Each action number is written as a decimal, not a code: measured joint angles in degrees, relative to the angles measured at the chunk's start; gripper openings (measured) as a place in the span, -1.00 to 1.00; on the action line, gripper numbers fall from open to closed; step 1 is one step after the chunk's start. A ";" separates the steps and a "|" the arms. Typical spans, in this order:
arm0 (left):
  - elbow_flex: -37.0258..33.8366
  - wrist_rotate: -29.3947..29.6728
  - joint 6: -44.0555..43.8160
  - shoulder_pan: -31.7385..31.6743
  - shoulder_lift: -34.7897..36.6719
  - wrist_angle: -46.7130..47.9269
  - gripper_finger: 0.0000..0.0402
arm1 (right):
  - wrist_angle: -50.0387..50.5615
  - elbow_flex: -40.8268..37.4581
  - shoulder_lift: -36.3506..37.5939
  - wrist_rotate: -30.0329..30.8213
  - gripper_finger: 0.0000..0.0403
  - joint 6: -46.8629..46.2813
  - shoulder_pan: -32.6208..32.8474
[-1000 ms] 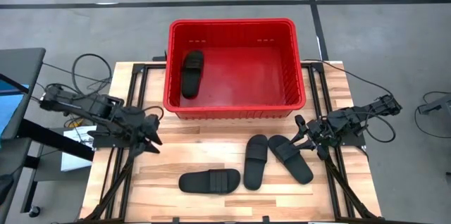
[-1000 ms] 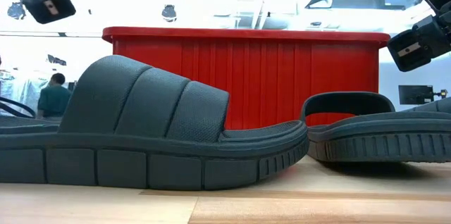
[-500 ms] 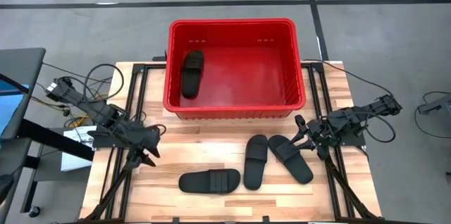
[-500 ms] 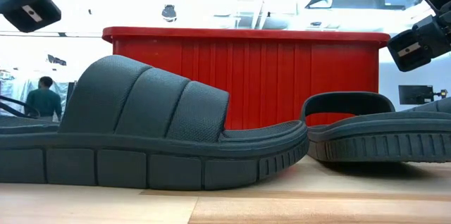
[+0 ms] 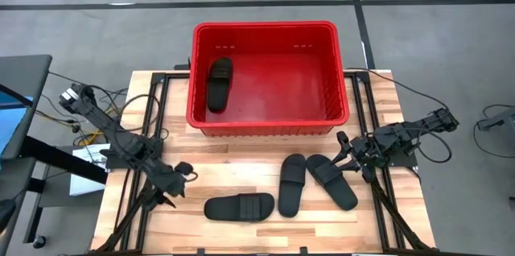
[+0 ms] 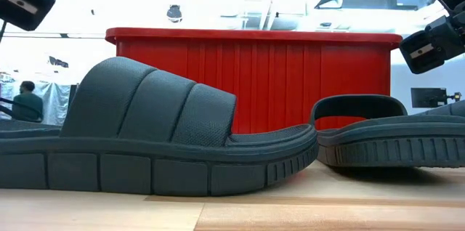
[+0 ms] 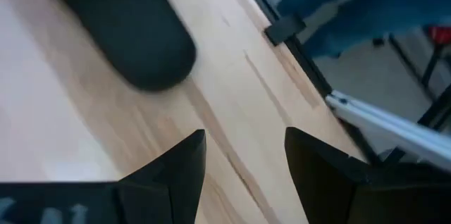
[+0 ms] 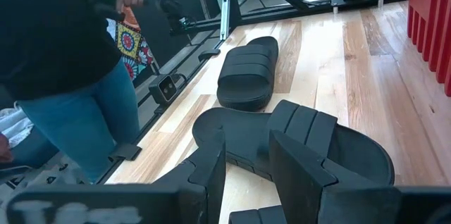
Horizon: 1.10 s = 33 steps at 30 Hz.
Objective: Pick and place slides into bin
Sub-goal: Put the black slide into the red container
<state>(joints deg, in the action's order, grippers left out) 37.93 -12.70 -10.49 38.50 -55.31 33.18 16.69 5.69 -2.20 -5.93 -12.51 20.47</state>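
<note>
At the left of the wooden table (image 5: 241,159), the left gripper (image 5: 172,185) hangs low with its two dark fingers apart and empty, just left of the nearest matte black slide sandal (image 5: 239,206), which lies flat and crosswise along the near edge. In the left wrist view one rounded end of that sandal (image 7: 130,37) lies ahead of the spread fingers (image 7: 176,175), so the arm seems lined up to take it by that end.

Farther right, two more flat black slide sandals lie side by side on the planks: the middle one (image 5: 291,184) pointing toward the far side, the right one (image 5: 331,181) angled beside it, close enough that they may touch. The right gripper (image 5: 348,155) waits just beyond this pair, its fingers parted with nothing between them, well placed for either.

Behind them, at the table's far edge, stands the large red ribbed plastic bin (image 5: 338,71), holding the fourth black sandal (image 5: 219,84) against its left wall. Three sandals remain outside.
</note>
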 joint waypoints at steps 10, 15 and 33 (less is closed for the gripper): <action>0.00 13.11 23.80 0.87 -2.98 -1.16 -0.08 | 0.00 0.00 0.01 0.00 -0.49 -0.01 0.01; 0.00 18.09 35.48 0.85 -2.98 -1.91 -0.08 | 0.00 0.00 0.00 0.00 -0.49 0.00 0.02; 0.00 18.59 54.46 2.35 -15.76 -5.74 -0.08 | 0.00 0.00 0.00 0.00 -0.49 0.00 -0.01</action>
<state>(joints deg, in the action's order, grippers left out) 37.93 5.90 43.97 40.85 -71.06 27.44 16.69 5.69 -2.20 -5.93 -12.52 20.47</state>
